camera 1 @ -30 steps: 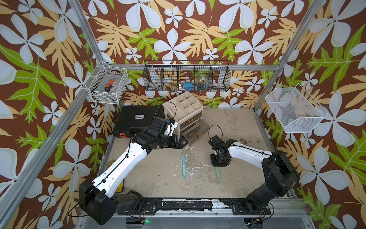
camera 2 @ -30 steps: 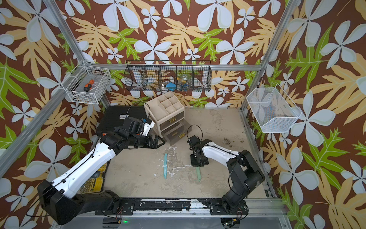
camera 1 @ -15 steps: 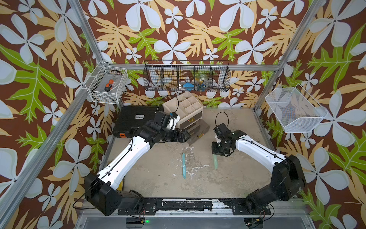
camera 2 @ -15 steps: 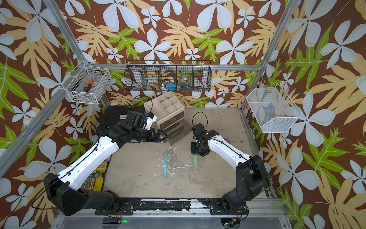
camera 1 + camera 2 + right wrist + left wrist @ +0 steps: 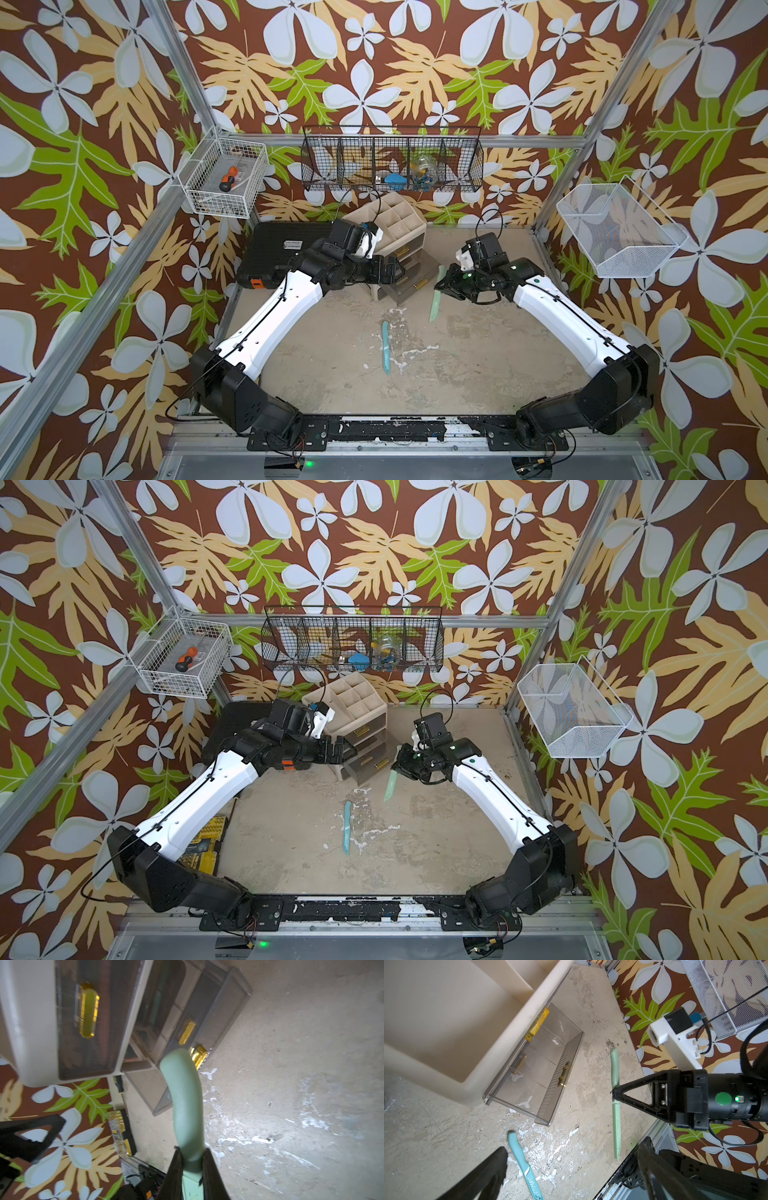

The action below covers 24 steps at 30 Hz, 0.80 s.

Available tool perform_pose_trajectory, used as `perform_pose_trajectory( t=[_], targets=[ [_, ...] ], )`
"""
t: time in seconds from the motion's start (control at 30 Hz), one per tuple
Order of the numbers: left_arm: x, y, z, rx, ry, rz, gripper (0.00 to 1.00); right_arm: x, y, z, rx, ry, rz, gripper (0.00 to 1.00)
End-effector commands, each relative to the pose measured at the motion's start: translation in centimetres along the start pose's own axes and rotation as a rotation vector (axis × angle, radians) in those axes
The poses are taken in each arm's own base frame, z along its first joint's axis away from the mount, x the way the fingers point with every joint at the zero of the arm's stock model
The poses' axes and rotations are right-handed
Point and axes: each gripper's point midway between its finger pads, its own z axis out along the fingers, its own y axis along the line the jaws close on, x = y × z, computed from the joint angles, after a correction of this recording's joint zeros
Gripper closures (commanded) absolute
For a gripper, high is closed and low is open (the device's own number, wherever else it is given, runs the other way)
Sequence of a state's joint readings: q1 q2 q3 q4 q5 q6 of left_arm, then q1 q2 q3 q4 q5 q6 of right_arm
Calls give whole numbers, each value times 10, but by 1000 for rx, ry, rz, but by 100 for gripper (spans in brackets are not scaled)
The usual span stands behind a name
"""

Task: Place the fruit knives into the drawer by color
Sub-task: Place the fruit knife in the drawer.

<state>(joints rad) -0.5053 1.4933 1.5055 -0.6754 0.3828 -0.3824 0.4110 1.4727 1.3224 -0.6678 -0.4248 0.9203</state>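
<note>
Mint green knife (image 5: pixel 434 305) pinched in our right end effector (image 5: pixel 442 286), handle poking ahead; open drawer (image 5: pixel 409 280) just beyond it; next we lower it in flat; left end effector (image 5: pixel 394 270) wide, empty.

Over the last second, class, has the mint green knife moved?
Yes. Gripped by the right gripper, the mint green knife has travelled back toward the drawer unit, past the light blue knife, which has stayed put.

Mint green knife (image 5: pixel 434 306), pinched where handle meets blade, handle end pointed toward the opened smoky drawer (image 5: pixel 409 287); light blue knife (image 5: pixel 386 348) laid flat on the tabletop (image 5: pixel 478 353) nearby.
</note>
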Motion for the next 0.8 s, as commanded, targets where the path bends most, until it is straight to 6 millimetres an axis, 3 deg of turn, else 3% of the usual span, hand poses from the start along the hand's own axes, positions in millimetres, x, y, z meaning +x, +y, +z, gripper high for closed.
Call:
perform_pose_trajectory(
  t=[0.0, 0.17, 0.3, 0.57, 0.77],
  targets=[
    [-8, -2, 0, -4, -14, 25, 0, -9, 38, 1, -173, 12, 122, 100],
    [-22, -6, 3, -4, -28, 32, 0, -22, 57, 13, -290, 21, 277, 100],
    [-30, -9, 4, -6, -38, 39, 0, -32, 60, 24, -310, 23, 366, 100],
    [-36, -9, 5, -15, -46, 47, 0, -47, 52, 47, -308, 25, 456, 99],
    [-37, -8, 6, -19, -45, 51, 0, -54, 42, 58, -323, 10, 487, 89]
  ],
)
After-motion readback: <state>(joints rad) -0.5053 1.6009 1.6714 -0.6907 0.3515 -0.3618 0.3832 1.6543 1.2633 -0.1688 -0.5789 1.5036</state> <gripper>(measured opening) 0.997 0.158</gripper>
